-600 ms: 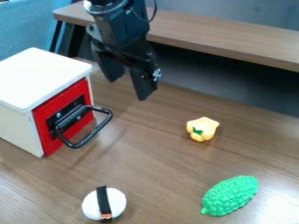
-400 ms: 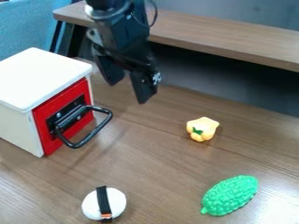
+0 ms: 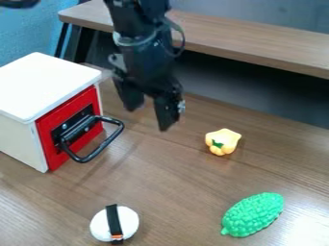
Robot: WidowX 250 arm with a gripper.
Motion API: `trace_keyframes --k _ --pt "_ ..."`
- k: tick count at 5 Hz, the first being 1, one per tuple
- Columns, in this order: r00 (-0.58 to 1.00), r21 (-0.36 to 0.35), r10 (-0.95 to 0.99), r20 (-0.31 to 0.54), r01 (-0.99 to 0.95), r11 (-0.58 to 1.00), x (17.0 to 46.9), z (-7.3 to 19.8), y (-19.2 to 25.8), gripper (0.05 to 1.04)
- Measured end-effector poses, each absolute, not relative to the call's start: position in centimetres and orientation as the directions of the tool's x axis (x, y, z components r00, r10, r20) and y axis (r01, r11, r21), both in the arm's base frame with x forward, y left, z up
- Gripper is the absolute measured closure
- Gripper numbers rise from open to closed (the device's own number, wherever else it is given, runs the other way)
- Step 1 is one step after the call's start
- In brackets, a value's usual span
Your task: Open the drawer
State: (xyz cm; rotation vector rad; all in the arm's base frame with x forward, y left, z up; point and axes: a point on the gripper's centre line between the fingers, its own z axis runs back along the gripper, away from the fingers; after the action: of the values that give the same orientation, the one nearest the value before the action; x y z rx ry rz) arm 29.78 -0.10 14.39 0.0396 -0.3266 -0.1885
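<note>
the drawer (image 3: 59,116) is being seen closed, upright in its white box (image 3: 16,139).
at the left of the view, its flat red front (image 3: 55,157) is being presented at a slant, facing the lower right, and is being bordered by the box's pale edges; across its middle a dark plate (image 3: 81,116) is being displayed, from which a black looped handle (image 3: 106,143) is being held out above the brown tabletop (image 3: 170,178).

Behind the long brown wooden bench (image 3: 257,43) stands a flat grey surface (image 3: 270,13); left, a rough blue surface (image 3: 29,36); in front, a brown wood-grain table (image 3: 177,192).
</note>
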Motion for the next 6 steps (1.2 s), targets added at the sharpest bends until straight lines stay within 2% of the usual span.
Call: trace_keyframes --k 4,6 --pt "0.979 0.127 -0.107 0.175 0.085 0.988 30.7 7.8 3.3 0.083" --pt "0.982 0.151 -0.067 0.174 0.04 0.988 30.9 8.2 6.3 0.083"
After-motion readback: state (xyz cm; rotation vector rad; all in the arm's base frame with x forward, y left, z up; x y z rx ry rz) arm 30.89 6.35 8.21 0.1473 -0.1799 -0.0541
